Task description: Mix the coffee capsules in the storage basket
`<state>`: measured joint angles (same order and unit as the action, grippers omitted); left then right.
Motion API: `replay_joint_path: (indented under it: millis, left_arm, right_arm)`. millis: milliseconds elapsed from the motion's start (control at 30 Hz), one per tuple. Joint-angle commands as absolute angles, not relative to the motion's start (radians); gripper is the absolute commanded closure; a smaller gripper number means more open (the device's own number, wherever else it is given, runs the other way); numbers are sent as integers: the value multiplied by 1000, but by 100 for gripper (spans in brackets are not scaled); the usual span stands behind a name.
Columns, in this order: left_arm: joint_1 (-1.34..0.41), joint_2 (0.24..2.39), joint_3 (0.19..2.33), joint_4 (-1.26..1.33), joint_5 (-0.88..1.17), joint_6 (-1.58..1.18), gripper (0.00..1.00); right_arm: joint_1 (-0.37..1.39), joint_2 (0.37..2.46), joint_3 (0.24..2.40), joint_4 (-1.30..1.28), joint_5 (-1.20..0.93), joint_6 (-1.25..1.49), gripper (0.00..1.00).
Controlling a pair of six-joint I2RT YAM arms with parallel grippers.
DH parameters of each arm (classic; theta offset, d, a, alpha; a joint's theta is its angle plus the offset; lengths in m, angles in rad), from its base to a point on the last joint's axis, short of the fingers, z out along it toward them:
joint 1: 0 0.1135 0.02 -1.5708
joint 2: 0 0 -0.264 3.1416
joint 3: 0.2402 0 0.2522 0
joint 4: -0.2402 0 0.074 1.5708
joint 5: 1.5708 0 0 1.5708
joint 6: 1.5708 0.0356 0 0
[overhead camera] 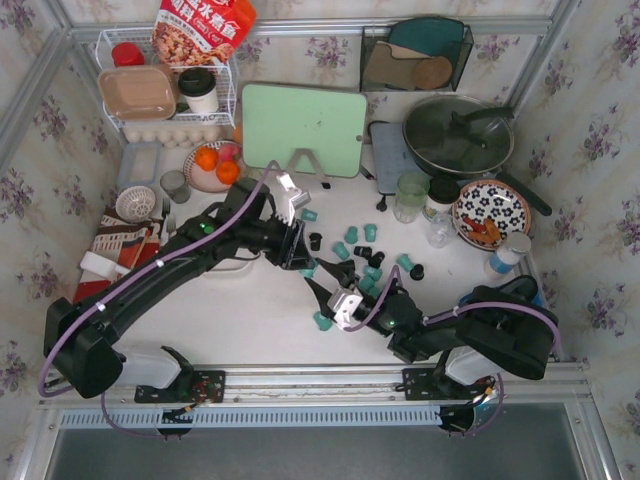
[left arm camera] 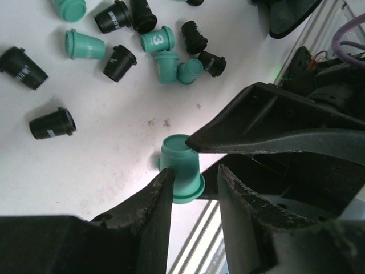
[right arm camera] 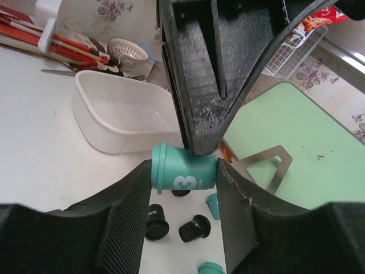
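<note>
- A teal-green cup-shaped plastic capsule with a white "3" on it (right arm camera: 185, 174) is clamped sideways between the jaws of the right gripper (right arm camera: 182, 169), and it's lifted off the tabletop.
- The left gripper (left arm camera: 195, 171) is brought in tip to tip with the right one near the middle of the table. Its jaws are apart, so nothing is pinched yet.
- In the left wrist view a teal pod (left arm camera: 181, 165) is seen right at those tips, snug against one finger (left arm camera: 157, 211), with a gap left on the other side. Whether it's the same "3" capsule can't really be told.
- The shallow white storage basket with rounded corners (right arm camera: 105, 128) is set on the plain white table (left arm camera: 85, 165), behind the clamped capsule and just beside the left gripper's finger in the right wrist view.
- The other teal-green and black coffee capsules (left arm camera: 84, 44) are scattered loose on the table outside the basket, colours jumbled together, most tipped on their sides.
- A pale green cutting board (overhead camera: 304, 117) is propped up at the back.
</note>
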<state>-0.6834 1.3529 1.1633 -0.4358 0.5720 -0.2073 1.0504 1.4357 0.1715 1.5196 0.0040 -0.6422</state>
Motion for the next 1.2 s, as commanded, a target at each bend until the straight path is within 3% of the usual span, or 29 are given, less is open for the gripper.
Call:
replay_joint_path:
  millis: [0,567,667,767,1033,1167]
  left_arm:
    - [-701,1352,1158,-392,553,-183,60]
    - [-703,1358,1173,-411,552,-184,60]
    - [-703,1355,1172,-410,559,-182,67]
    - [-702,1345,1179,-418,541,-162,79]
    - [-648,1280,1195,-495,282,-139,83]
    - [-567,1288,1207,-574,54,-144,82]
  right_arm:
    - [1058,1435,198,1826,-5,-647,55]
    - [1075,1425,234,1825,11,-651,56]
    - [1075,1431,244,1824,26,-646,55]
    - [1075,1437,246,1825,62,-627,44]
    - [1077,1393,166,1820,186,-534,18]
    - [1081,1252,116,1624,295,-363,21]
